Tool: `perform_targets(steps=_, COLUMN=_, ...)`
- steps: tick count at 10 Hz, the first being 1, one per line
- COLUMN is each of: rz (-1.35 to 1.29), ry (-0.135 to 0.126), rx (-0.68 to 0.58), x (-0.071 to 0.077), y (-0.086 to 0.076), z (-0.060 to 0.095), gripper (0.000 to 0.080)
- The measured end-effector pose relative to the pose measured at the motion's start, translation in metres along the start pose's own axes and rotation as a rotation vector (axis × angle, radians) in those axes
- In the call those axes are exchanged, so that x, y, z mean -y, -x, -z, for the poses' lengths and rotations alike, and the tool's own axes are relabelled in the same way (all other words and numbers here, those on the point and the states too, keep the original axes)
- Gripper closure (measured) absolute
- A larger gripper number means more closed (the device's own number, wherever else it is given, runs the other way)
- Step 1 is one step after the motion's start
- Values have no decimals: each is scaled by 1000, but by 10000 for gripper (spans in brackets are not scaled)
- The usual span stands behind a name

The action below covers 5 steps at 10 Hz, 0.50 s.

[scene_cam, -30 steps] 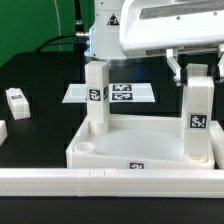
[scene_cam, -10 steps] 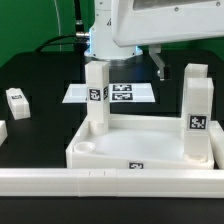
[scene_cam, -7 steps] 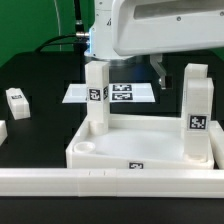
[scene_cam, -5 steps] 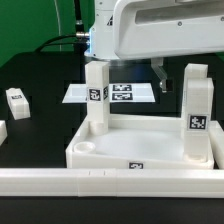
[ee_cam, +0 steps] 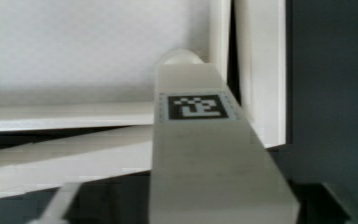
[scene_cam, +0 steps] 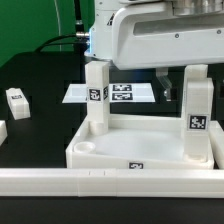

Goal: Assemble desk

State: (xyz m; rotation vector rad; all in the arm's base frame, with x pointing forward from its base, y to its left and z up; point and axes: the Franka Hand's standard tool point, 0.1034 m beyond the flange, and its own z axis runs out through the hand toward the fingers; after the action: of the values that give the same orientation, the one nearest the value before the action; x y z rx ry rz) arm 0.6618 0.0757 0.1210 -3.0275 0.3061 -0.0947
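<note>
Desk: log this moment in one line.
legs: two upright in tabletop | gripper: by exterior view's right leg | grip: unclear

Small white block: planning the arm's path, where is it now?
The small white block lies on the black table at the exterior view's left, apart from the tabletop and marker board.

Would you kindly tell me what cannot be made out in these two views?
1. Exterior view: the hand is partly hidden by the tabletop's right leg; open or shut cannot be told.
2. Exterior view: a white piece is cut off by the exterior view's left edge.
3. Wrist view: a tagged leg stands mid-frame close up, with the tabletop in view at upper left; which leg is unclear.
</note>
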Motion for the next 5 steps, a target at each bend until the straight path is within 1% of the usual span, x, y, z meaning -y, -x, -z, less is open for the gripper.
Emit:
perform_targets(steps=1, rz=0, ry=0, rx=0, x=0, y=0, z=0, gripper=505)
perform_targets(steps=5, rz=-76, ry=0, rx=0, x=-1, y=0, z=0, gripper=512)
